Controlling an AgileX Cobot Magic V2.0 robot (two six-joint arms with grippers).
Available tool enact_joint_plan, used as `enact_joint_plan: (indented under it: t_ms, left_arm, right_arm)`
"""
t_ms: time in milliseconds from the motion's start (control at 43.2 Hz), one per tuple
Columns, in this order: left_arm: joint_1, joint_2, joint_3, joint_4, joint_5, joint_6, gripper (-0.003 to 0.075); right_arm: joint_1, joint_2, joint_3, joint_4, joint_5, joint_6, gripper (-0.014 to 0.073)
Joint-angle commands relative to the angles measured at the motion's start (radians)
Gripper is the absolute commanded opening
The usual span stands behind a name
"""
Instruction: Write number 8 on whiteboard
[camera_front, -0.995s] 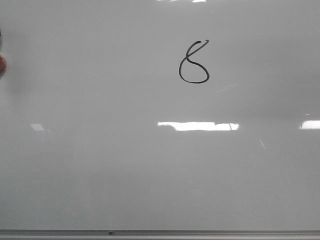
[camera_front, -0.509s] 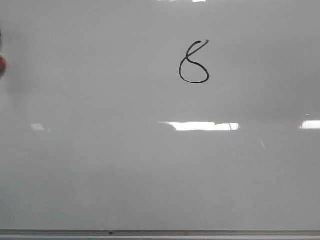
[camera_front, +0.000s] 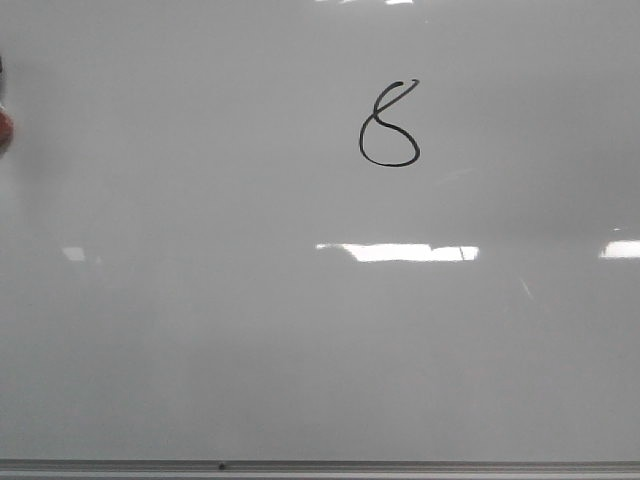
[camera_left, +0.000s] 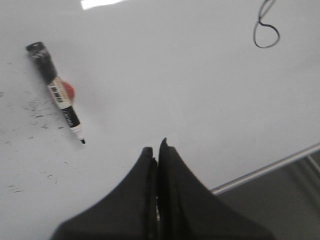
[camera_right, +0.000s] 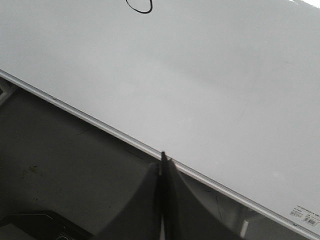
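Number 8 (camera_front: 388, 125) sitting toward far edge of whiteboard (camera_front: 300, 350), right of centre. Marker (camera_left: 56, 91) lying loose near left edge: light, stiff, slick barrel; grasp mid-barrel. Left gripper (camera_left: 156, 150) and right gripper (camera_right: 163, 160) both pressed together, holding nothing.

Likely an office or lab, large flat whiteboard (camera_front: 200, 350) with metal frame, marker pen (camera_left: 56, 91) lying on it

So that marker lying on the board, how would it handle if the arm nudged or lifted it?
The marker looks like a rigid round barrel lying flat on the glossy whiteboard, so a sideways nudge would probably roll or slide it. It seems slim and light, likely an easy lift. Its tip appears uncapped, so dragging it might leave a stray mark.
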Motion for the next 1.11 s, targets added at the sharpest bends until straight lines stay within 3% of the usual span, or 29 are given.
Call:
enact_joint_plan:
  t_ms: [0,139,440,717,787,1087]
  left_arm:
    - [0.079,-0.055,0.01,-0.056,-0.14,0.046,-0.002]
    - [0.2,-0.171,0.149,-0.13,-0.28,0.204,-0.002]
    - [0.379,-0.436,0.545,-0.13,-0.597,0.204,-0.0021]
    - [0.463,-0.672,0.822,-0.18,-0.794,0.202,-0.002]
    - [0.463,-0.681,0.861,-0.18,-0.86,0.202,-0.0021]
    - [0.455,-0.679,0.859,-0.18,-0.885,0.202,-0.002]
  right_arm:
    - [-0.005,0.005,-0.022,-0.022,-0.061,-0.009,-0.0109]
    - [-0.005,0.005,-0.022,-0.022,-0.061,-0.009,-0.0109]
    - [-0.005,0.005,-0.022,-0.022,-0.061,-0.009,-0.0109]
    - [-0.005,0.005,-0.022,-0.022,-0.061,-0.009,-0.0109]
    - [-0.005,0.005,-0.022,-0.022,-0.061,-0.009,-0.0109]
    - [-0.005,0.007,-0.022,-0.022,-0.058,-0.009,-0.0109]
